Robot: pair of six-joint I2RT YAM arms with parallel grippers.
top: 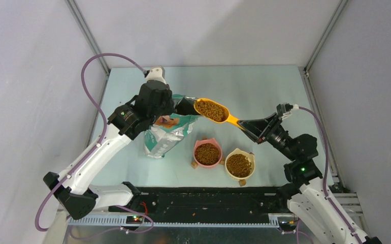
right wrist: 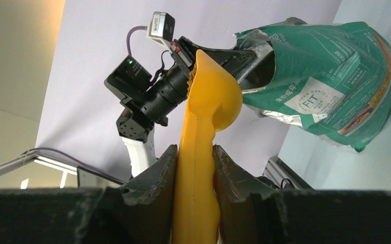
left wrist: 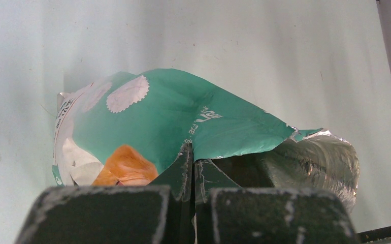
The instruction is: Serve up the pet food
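We note the left gripper (left wrist: 192,173) pinched tight on the rim of the bag (left wrist: 183,117). The right gripper (right wrist: 194,152) clamps the handle of the scoop (right wrist: 211,96), heaped with kibble (top: 211,110), just beside the bag.

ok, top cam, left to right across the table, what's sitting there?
food bag → pink bowl → yellow bowl. The orange scoop is held in the air and overlaps both bowls sideways, so it is left out of the order.
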